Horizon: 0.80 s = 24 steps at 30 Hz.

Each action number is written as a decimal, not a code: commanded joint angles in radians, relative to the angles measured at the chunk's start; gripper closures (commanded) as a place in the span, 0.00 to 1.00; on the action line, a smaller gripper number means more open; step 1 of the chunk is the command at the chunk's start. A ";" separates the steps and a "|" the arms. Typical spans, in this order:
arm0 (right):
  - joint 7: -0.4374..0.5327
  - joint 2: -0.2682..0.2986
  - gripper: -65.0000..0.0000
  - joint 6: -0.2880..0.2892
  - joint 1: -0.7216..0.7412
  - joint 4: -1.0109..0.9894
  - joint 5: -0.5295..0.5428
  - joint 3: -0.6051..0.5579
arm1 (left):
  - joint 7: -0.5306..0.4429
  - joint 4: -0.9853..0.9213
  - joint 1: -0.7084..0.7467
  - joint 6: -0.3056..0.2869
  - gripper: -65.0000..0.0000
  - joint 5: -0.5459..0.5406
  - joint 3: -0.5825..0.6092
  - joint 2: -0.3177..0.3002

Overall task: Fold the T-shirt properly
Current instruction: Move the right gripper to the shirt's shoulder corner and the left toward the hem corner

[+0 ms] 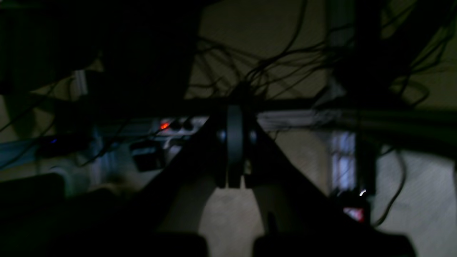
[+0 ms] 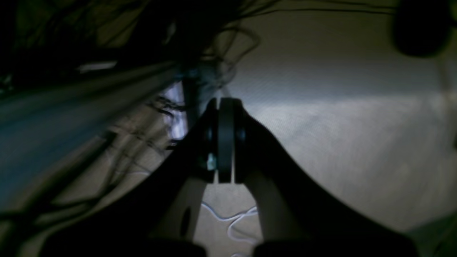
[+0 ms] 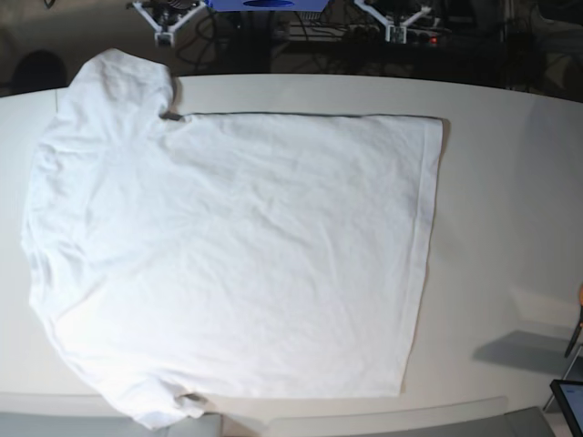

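The white T-shirt (image 3: 237, 255) lies spread flat and sideways on the off-white table (image 3: 510, 200). Its hem points right, one sleeve (image 3: 118, 77) lies at the far left and the other (image 3: 168, 408) reaches the front edge. Both arms are pulled back beyond the table's far edge, away from the cloth. My right gripper (image 3: 164, 27) is at the top left, my left gripper (image 3: 396, 27) at the top right. In the dark wrist views the left gripper (image 1: 234, 142) and the right gripper (image 2: 225, 139) have their pads pressed together with nothing between them, over floor and cables.
Tangled cables (image 1: 271, 67) and a power strip with a red light (image 1: 164, 125) lie behind the table. A dark screen corner (image 3: 569, 401) shows at the front right. Bare table stretches to the right of the shirt's hem.
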 commanded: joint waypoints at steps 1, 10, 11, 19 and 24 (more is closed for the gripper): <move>0.014 -0.005 1.00 0.002 -0.044 0.060 0.002 0.018 | -0.012 0.027 0.030 0.002 1.00 0.000 0.003 0.003; 0.018 -0.036 0.99 0.002 -0.259 0.354 0.002 0.094 | -0.114 0.231 0.160 0.002 1.00 0.003 0.005 -0.038; 0.019 -0.036 0.99 0.002 -0.280 0.385 0.002 0.094 | -0.143 0.246 0.173 0.002 1.00 0.003 0.003 -0.040; -0.033 -0.059 0.99 0.001 -0.472 0.821 0.002 0.110 | -0.354 0.360 0.266 0.002 1.00 -0.005 -0.005 -0.075; -0.133 -0.060 1.00 0.001 -0.461 0.941 0.002 0.219 | -0.382 0.420 0.291 0.002 1.00 -0.005 -0.005 -0.083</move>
